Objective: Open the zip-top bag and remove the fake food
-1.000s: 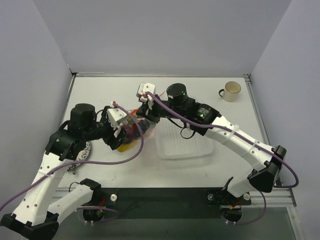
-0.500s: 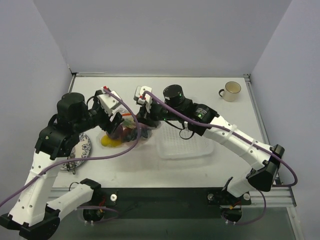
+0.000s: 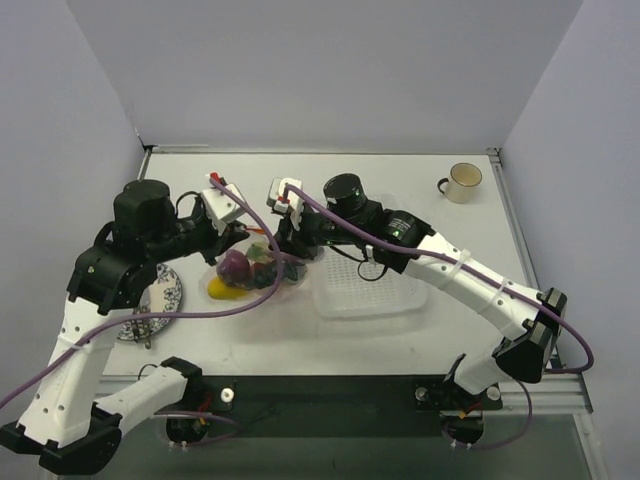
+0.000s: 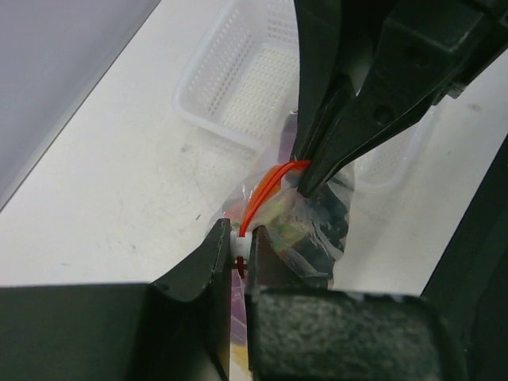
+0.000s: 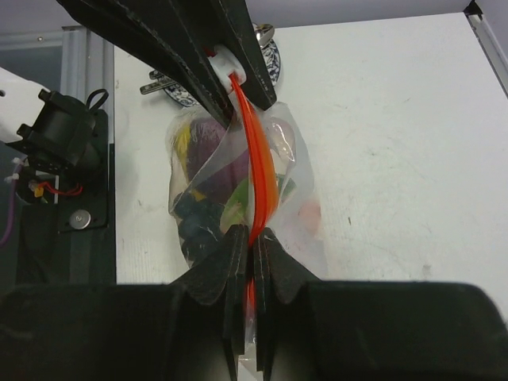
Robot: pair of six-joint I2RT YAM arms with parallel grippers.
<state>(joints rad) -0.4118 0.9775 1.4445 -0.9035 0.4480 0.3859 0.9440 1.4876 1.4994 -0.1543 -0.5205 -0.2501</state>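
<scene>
two grips on the bag now, where a second ago there was one.

- far left: patterned plate (image 3: pixel 165 295) on the table, untouched.
- left gripper (image 3: pixel 240 230): it was spread wide over the bag a moment back. it has since swung in and clamped on the left end of the orange zip strip (image 5: pixel 255 151), at a small white piece (image 5: pixel 225 60) there.
- zip-top bag (image 3: pixel 252 272): hangs between the two arms, just left of the white basket (image 3: pixel 330 305). can't tell if its bottom touches the table.
- fake food: all inside the bag. purple eggplant (image 3: pixel 233 264), yellow piece (image 3: pixel 221 289), darker bits below.
- right gripper (image 3: pixel 285 232): unchanged, pinched tight partway along the strip.
- strip: its two orange lines run close together, so the mouth looks shut or barely parted.

judgement: two spots on the strip are pinned, so the pull to open can begin. nothing is out yet.
</scene>
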